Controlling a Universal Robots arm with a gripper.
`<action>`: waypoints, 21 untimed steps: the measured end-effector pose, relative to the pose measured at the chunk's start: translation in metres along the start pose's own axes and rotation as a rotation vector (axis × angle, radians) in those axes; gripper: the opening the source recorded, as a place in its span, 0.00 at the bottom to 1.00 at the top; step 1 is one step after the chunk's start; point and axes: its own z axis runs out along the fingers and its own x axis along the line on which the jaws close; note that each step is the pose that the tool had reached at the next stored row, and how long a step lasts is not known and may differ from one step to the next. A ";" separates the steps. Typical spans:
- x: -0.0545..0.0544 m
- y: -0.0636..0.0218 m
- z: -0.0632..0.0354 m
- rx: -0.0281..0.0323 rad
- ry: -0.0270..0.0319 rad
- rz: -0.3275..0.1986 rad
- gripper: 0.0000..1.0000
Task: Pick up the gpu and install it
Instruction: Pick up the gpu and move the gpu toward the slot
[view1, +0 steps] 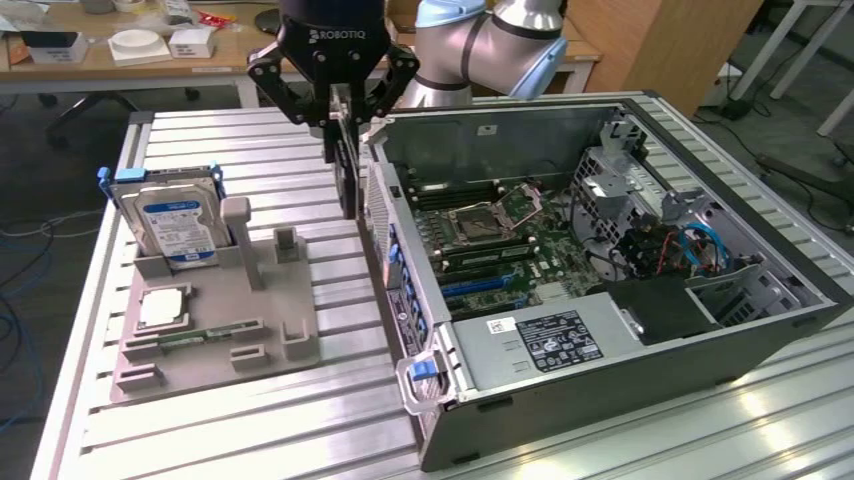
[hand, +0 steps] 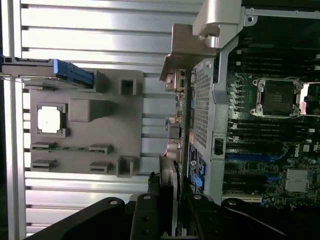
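Gripping gpu (view1: 350, 190) edge-on, my gripper (view1: 343, 130) clamped on top edge; it hangs just beside computer case (view1: 461, 360) wall. Risk, I judge: clipping rim, twisting loose.

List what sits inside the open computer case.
Inside the computer case: a motherboard with its CPU socket, blue slots and blue cables. A black cover hides whatever lies beneath it.

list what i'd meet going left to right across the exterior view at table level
hard drive standing in the grey holder → gpu hanging edge-on in the shut gripper → open computer case
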 end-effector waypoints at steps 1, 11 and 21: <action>-0.002 0.0000 0.0000 -0.0001 0.0000 0.000 0.27; -0.017 -0.0004 0.0002 0.0000 0.0001 0.000 0.27; -0.033 -0.0007 0.0005 -0.0001 0.0000 0.000 0.27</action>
